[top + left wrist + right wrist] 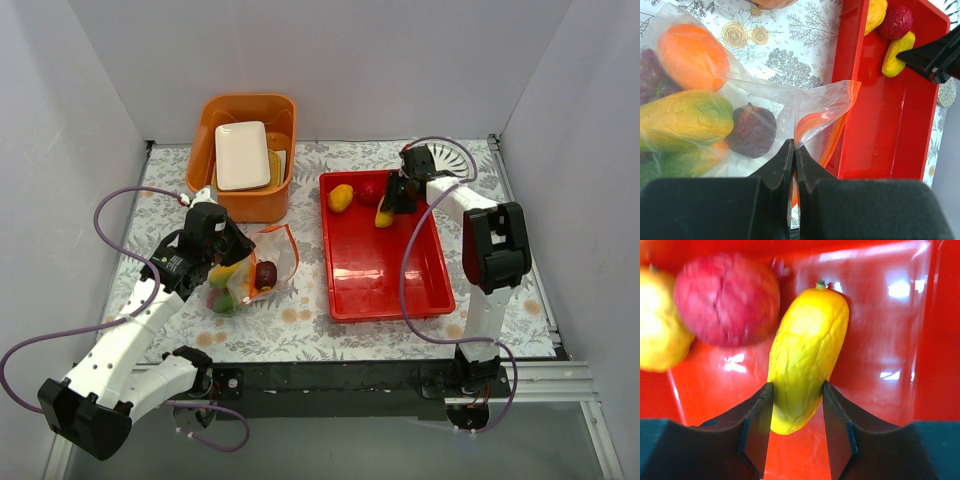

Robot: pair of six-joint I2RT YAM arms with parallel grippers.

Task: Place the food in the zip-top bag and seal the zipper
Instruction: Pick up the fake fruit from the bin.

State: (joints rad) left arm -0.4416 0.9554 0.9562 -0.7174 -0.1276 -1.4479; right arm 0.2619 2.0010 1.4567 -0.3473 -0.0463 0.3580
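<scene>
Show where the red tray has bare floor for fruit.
The red tray's near half, between its side walls, is bare. Its far end is crowded: a yellow mango, a red fruit, and the right gripper holding a second mango.

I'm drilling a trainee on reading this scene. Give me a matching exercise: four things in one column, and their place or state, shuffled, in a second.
1. white plate
2. long yellow fruit
3. dark round fruit
4. left tool

A. inside the clear bag
B. between the right tool's fingers, in the red tray
C. shut on the bag's edge
D. in the orange tub

Pairs: 1-D, 2-B, 3-A, 4-C
</scene>
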